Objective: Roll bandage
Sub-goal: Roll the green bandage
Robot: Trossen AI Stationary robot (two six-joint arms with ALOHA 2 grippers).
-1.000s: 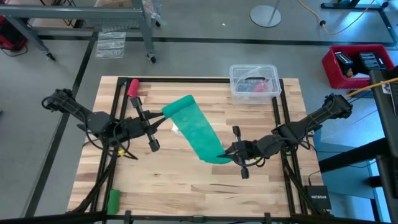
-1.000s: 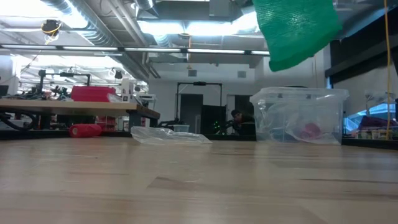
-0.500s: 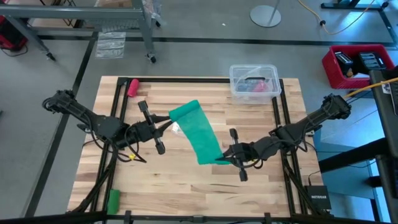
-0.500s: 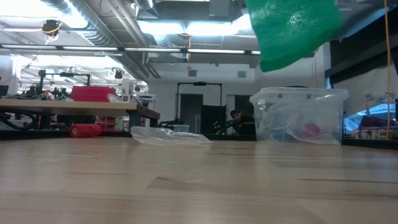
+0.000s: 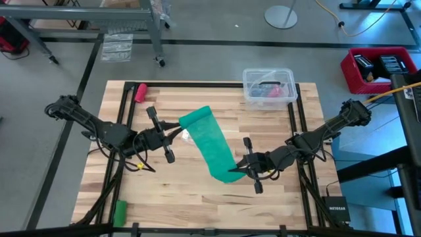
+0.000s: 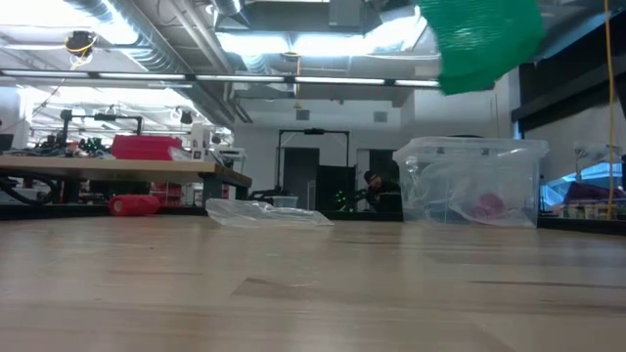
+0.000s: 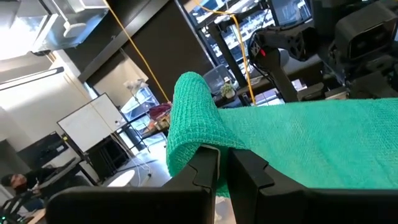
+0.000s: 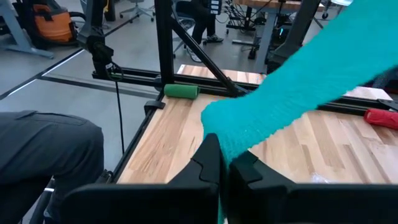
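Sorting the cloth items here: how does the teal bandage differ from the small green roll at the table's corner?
The bandage is teal, the green roll brighter. The bandage is a long unrolled strip; the roll is compact. The bandage is held off the table between the left gripper and right gripper; the roll lies untouched.

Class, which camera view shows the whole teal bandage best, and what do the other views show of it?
The high view: the bandage shows full length, stretched between the left gripper and right gripper. The low view catches one hanging part above the table; each wrist view shows the end pinched by its own fingers and a long stretch running away from them.
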